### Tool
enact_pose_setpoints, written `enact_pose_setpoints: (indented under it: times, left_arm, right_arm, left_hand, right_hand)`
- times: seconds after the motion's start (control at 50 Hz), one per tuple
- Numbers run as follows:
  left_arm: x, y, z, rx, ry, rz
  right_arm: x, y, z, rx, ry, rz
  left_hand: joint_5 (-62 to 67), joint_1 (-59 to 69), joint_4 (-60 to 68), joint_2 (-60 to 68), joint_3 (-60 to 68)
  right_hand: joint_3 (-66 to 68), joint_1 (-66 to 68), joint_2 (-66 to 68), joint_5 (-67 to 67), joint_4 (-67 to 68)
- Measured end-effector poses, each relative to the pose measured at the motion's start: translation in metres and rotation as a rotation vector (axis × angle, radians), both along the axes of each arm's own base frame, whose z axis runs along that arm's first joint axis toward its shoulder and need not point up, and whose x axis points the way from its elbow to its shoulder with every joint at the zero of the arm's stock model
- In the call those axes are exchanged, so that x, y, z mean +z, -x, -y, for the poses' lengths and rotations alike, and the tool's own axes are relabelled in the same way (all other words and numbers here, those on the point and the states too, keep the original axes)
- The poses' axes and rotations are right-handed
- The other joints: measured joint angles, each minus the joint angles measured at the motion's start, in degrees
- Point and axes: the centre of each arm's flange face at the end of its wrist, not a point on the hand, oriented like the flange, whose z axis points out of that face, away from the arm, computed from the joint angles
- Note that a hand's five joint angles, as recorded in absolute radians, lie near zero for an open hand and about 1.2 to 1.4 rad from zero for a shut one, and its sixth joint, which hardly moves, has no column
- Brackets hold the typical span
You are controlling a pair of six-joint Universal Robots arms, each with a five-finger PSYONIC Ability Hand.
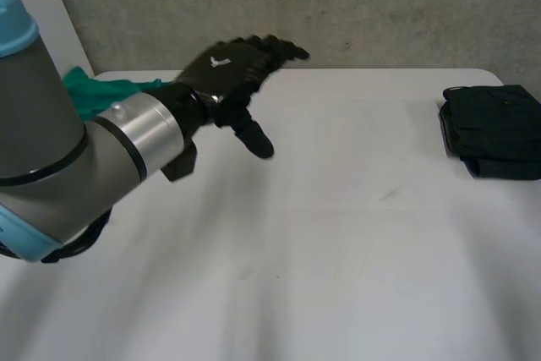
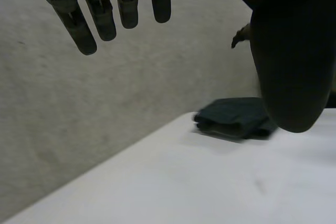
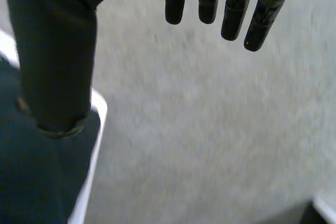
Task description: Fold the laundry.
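A: Where's the laundry?
B: A folded dark cloth [image 1: 494, 128] lies near the table's [image 1: 338, 251] right edge. A green cloth [image 1: 89, 90] is far left, behind the left arm [image 1: 51, 150].
A: Hands?
B: The left hand [image 1: 232, 69] is over the table, fingers straight, empty. The right hand [image 3: 52, 51] is off to the right, past the dark cloth, fingers also straight, empty.

You're looking at a smooth, matt white table [image 1: 338, 251]. The folded dark garment [image 1: 494, 128] on it is soft, dull cloth, and so is the crumpled green cloth [image 1: 93, 95]. Your left hand [image 1: 228, 69] is matt black and looks rubbery. Its arm [image 1: 42, 133] is satin grey with a shiny metal band [image 1: 148, 128]. The wall [image 1: 380, 6] looks like rough concrete.
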Motion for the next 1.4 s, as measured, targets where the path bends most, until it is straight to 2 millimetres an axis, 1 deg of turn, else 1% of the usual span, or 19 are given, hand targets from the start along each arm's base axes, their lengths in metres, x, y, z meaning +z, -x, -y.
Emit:
enact_pose_setpoints:
  times: [0.04,0.08,0.14,0.2,0.24,0.26,0.28,0.32,0.36,0.38,0.4,0.42,0.44,0.48,0.6,0.72,0.86,1.0,1.4]
  left_arm:
    - [0.003,-0.005,0.011,0.041,0.03,-0.012]
    - [0.005,-0.01,0.021,0.072,0.051,-0.021]
    - [0.008,-0.024,0.042,0.139,0.087,-0.035]
    - [0.009,-0.049,0.074,0.232,0.115,-0.037]
    - [0.008,-0.052,0.079,0.245,0.116,-0.035]
    - [0.002,-0.072,0.103,0.31,0.118,-0.02]
    - [-0.001,-0.08,0.112,0.334,0.118,-0.012]
    - [-0.01,-0.095,0.13,0.376,0.117,0.014]
    - [-0.024,-0.114,0.153,0.422,0.119,0.061]
    - [-0.024,-0.114,0.153,0.422,0.119,0.061]
    - [-0.039,-0.129,0.171,0.45,0.121,0.112]
    - [-0.048,-0.136,0.18,0.461,0.124,0.143]
    - [-0.048,-0.136,0.18,0.461,0.124,0.143]
    - [-0.072,-0.152,0.201,0.478,0.136,0.225]
    - [-0.118,-0.169,0.23,0.48,0.164,0.365]
    - [-0.146,-0.175,0.245,0.479,0.181,0.432]
    - [-0.161,-0.183,0.256,0.492,0.185,0.453]
    - [-0.172,-0.188,0.263,0.502,0.193,0.474]
    - [-0.198,-0.196,0.273,0.489,0.225,0.595]
  right_arm:
    - [0.013,-0.019,-0.008,0.039,0.018,-0.012]
    - [0.029,-0.052,-0.022,0.119,0.038,-0.018]
    - [0.036,-0.098,-0.043,0.255,0.04,-0.015]
    - [0.031,-0.156,-0.081,0.472,0.013,-0.012]
    - [0.03,-0.163,-0.087,0.501,0.009,-0.012]
    - [0.026,-0.187,-0.109,0.605,-0.004,-0.013]
    - [0.022,-0.203,-0.129,0.683,-0.016,-0.015]
    - [0.018,-0.214,-0.143,0.736,-0.027,-0.016]
    - [0.003,-0.236,-0.179,0.848,-0.063,-0.022]
    - [0.003,-0.236,-0.179,0.848,-0.063,-0.022]
    - [-0.009,-0.246,-0.201,0.905,-0.096,-0.03]
    - [-0.015,-0.249,-0.211,0.927,-0.113,-0.035]
    - [-0.015,-0.249,-0.211,0.927,-0.113,-0.035]
    - [-0.034,-0.256,-0.236,0.976,-0.169,-0.061]
    - [-0.066,-0.251,-0.273,1.015,-0.269,-0.14]
    - [-0.084,-0.239,-0.288,1.011,-0.32,-0.179]
    - [-0.095,-0.231,-0.297,1.004,-0.337,-0.182]
    - [-0.105,-0.226,-0.306,1.001,-0.351,-0.177]
    - [-0.11,-0.222,-0.306,0.99,-0.362,-0.173]
  left_hand:
    - [0.0,-0.01,-0.02,0.0,0.0]
    - [0.0,-0.01,-0.02,0.0,0.0]
    - [0.0,-0.01,-0.02,0.0,0.0]
    - [0.0,-0.02,-0.02,0.0,0.0]
    - [0.0,-0.01,-0.02,0.0,0.0]
    - [0.0,-0.01,-0.02,0.0,0.0]
    - [0.0,-0.01,-0.02,0.0,0.0]
    - [0.0,-0.01,-0.02,0.0,0.0]
    - [0.0,-0.01,-0.02,0.0,0.0]
    - [0.0,-0.01,-0.02,0.0,0.0]
    - [0.0,-0.01,-0.02,0.0,0.0]
    - [0.0,-0.01,-0.02,0.0,0.0]
    - [0.0,-0.01,-0.02,0.0,0.0]
    - [0.0,-0.01,-0.01,0.0,0.0]
    - [0.0,0.0,0.0,0.0,0.0]
    - [0.22,0.16,0.15,0.31,0.26]
    - [4.14,5.87,4.87,4.94,4.19]
    - [16.05,17.86,17.01,16.94,16.48]
    - [15.34,17.95,16.59,16.97,16.74]
  right_hand:
    - [0.0,0.0,0.0,0.0,0.0]
    - [0.0,0.0,0.0,0.0,0.0]
    - [0.0,0.0,0.0,0.0,0.0]
    - [0.0,0.0,0.0,0.0,0.0]
    - [0.0,0.0,0.0,0.0,0.0]
    - [0.0,0.0,0.0,0.0,0.0]
    - [0.0,0.0,0.0,0.0,0.0]
    - [0.0,0.0,0.0,0.0,0.0]
    - [-0.01,0.0,0.0,0.0,0.0]
    - [-0.01,0.0,0.0,0.0,0.0]
    - [-0.01,0.0,0.0,0.0,0.0]
    - [-0.01,0.0,0.0,0.0,0.0]
    - [-0.01,0.0,0.0,0.0,0.0]
    - [-0.01,0.0,0.0,0.0,0.0]
    - [-0.01,0.0,0.0,0.0,0.0]
    - [-0.01,0.0,0.0,0.0,0.0]
    - [-0.01,0.0,0.0,0.0,0.0]
    - [-0.01,0.0,0.0,0.0,0.0]
    - [-0.01,0.0,0.0,0.0,0.0]
